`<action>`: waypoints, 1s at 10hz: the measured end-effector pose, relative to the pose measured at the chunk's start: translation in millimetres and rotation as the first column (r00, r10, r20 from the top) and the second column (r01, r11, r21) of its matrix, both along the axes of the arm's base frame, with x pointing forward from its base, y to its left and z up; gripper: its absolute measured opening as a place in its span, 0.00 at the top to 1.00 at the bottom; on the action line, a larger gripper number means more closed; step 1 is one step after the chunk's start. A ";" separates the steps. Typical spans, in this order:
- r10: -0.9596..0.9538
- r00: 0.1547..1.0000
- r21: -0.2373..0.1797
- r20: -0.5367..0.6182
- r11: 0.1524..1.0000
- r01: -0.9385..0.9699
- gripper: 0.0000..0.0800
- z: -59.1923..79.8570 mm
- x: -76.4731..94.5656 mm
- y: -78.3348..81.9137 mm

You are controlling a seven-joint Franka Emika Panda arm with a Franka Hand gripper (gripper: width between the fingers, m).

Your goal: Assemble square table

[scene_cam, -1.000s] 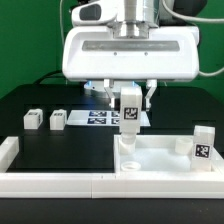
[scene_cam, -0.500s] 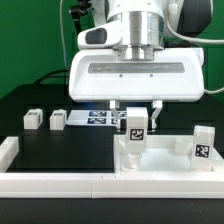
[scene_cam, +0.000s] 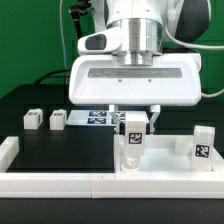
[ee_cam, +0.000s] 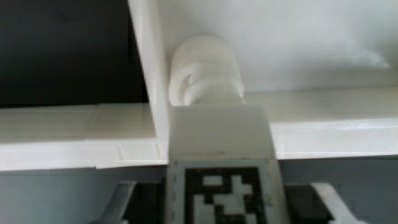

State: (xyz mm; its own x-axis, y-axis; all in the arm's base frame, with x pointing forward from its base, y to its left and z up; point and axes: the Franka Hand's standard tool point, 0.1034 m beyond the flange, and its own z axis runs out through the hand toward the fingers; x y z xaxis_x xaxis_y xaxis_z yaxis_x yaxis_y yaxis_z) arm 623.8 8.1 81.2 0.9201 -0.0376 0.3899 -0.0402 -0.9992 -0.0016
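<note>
Set against a plain green backdrop, on a matte black worktop.
Lit evenly and softly; bordered along the front by a long white rail; backed by the marker board lying flat near the far edge.

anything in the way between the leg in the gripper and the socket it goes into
Nothing visible. The gripper holds the leg upright just above the tabletop, and the wrist view shows nothing lying between it and the socket. Another leg stands clear at the exterior view's right.
</note>
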 end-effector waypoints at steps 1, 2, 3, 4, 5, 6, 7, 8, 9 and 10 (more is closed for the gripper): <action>0.000 1.000 -0.001 -0.004 1.000 0.000 0.64 -4.3 -0.5 0.4; 0.000 1.000 -0.004 0.001 1.000 0.000 0.64 -6.3 0.0 0.0; 0.001 1.000 -0.005 0.000 1.000 -0.001 0.64 -8.8 -1.0 0.2; -0.001 1.000 -0.008 0.011 1.000 0.001 0.64 -9.9 -1.9 0.4; -0.010 0.999 -0.012 0.031 1.000 0.011 0.64 -12.2 -4.2 1.0; -0.029 0.997 -0.016 0.068 0.999 0.030 0.64 -14.6 -6.1 0.5; -0.032 0.993 -0.024 0.111 0.999 0.034 0.64 -14.5 -6.6 0.7; -0.028 0.991 -0.030 0.127 0.999 0.032 0.64 -14.3 -6.8 0.7; -0.028 0.992 -0.029 0.124 0.999 0.032 0.64 -14.3 -6.4 0.5; -0.028 0.992 -0.029 0.124 0.999 0.032 0.64 -14.4 -6.5 0.5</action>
State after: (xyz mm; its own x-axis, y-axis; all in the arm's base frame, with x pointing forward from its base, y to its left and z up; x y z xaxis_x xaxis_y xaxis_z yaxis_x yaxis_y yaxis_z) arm 617.3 8.6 66.7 0.8636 -0.0506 0.5017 -0.0717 -0.9972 0.0227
